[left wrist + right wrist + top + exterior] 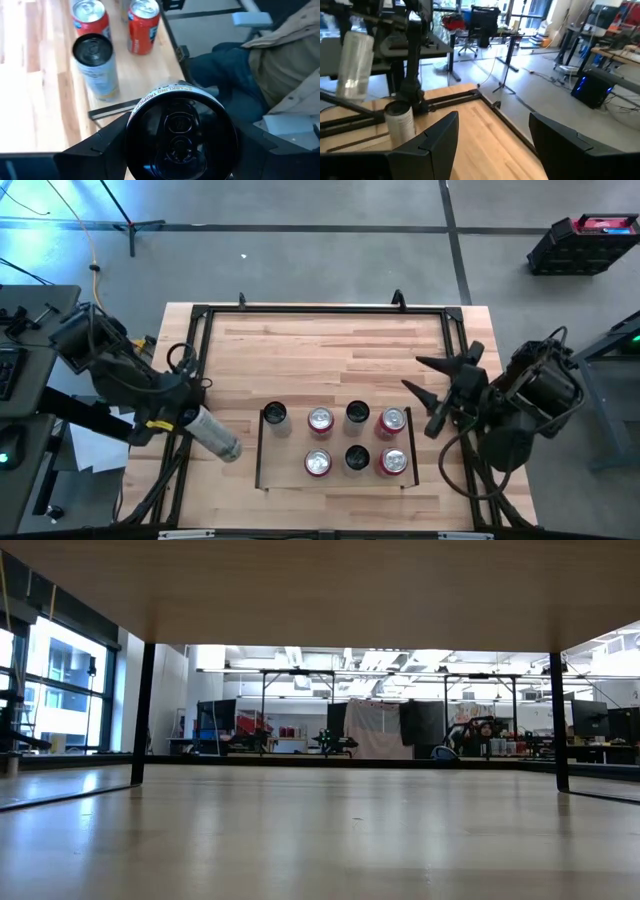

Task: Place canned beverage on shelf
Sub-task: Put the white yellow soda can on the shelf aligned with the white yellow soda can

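Silver can (215, 435) clamped in left fingers (190, 423) beside shelf's (290, 475) edge; right fingers (428, 390) apart.

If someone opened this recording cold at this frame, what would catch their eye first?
The left gripper at the table's left edge, shut on a pale can carried tilted beside the shelf. Next, the shelf itself at the table's near middle, already holding seven upright cans: four red ones among dark-topped ones. The right gripper waits open and empty at the right side.
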Robot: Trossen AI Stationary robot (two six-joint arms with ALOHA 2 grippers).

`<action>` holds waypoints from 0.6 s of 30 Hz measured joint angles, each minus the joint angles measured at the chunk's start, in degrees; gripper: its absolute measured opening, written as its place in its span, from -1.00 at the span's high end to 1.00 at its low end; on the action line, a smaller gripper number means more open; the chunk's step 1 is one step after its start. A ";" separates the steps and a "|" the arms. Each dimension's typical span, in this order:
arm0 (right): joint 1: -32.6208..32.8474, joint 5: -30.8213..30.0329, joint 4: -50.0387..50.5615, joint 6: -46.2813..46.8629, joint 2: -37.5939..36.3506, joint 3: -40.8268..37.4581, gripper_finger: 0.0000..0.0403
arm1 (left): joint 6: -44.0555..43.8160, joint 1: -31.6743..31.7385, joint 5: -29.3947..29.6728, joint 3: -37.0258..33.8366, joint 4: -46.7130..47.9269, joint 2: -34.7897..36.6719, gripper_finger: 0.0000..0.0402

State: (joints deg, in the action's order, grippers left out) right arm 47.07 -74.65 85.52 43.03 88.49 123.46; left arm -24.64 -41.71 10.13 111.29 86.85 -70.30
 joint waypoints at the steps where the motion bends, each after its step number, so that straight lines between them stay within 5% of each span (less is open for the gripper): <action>1: 0.02 0.62 0.00 0.22 0.04 0.00 -0.13 | -0.59 0.27 0.16 2.29 1.69 -1.49 -0.20; 9: 0.20 2.93 -0.92 0.59 -0.65 -0.02 -0.13 | -1.53 0.87 -2.96 15.35 3.28 -10.48 -0.20; 18: 0.22 6.16 -0.45 3.43 -1.55 -0.23 -0.13 | -4.56 0.17 -0.15 17.39 3.20 -15.68 -0.20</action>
State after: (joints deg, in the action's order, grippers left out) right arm 47.29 -68.49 85.06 46.46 86.94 123.23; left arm -29.20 -41.55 9.98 128.68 90.05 -85.98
